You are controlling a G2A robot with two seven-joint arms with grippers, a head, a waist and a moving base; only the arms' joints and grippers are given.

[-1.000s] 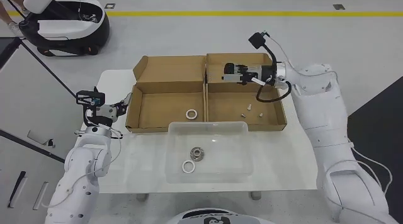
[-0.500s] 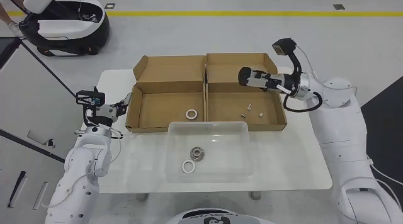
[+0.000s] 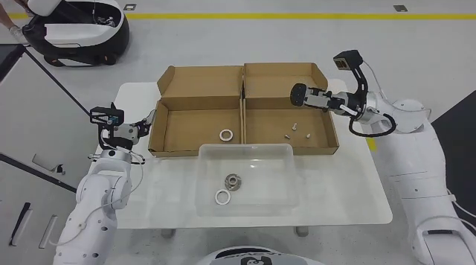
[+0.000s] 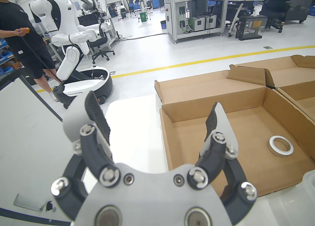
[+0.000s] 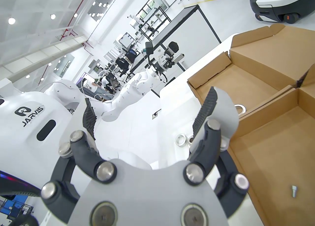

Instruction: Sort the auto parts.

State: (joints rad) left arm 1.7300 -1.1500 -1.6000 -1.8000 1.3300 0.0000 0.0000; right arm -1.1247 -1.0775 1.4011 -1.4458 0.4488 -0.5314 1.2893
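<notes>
- table [image 3: 349, 190]: white, rounded corners; a broad stretch of tabletop runs from the bin to the right edge; the strip between the left edge and the left box is narrow
- left box [image 3: 186, 135] and right box [image 3: 264, 127]: open cardboard trays side by side, touching along one wall, back flaps standing; their front walls sit just behind the bin
- clear bin [image 3: 245, 148]: at the table's front middle; see-through walls make its rim hard to trace
- right arm [image 3: 394, 127]: comes in from the right side, forearm level over the right box's far right corner
- left arm [image 3: 104, 190]: held along the table's left edge, wrist turned toward the left box's outer wall
- right gripper [image 5: 149, 95]: jaws spread wide, nothing between them; it hangs above the right box's back wall
- left gripper [image 4: 153, 103]: jaws likewise apart and empty, above the tabletop just beside the left box
- metal ring [image 3: 227, 135]: flat on the left box's floor near the front right corner; half hidden by a wall in the right wrist view
- white ring [image 3: 222, 197]: in the bin, near its front left
- toothed part [image 3: 233, 182]: just beside that ring; its form is hard to make out
- small bolt [image 3: 295, 126] and second bolt [image 3: 310, 135]: near each other on the right box's floor
</notes>
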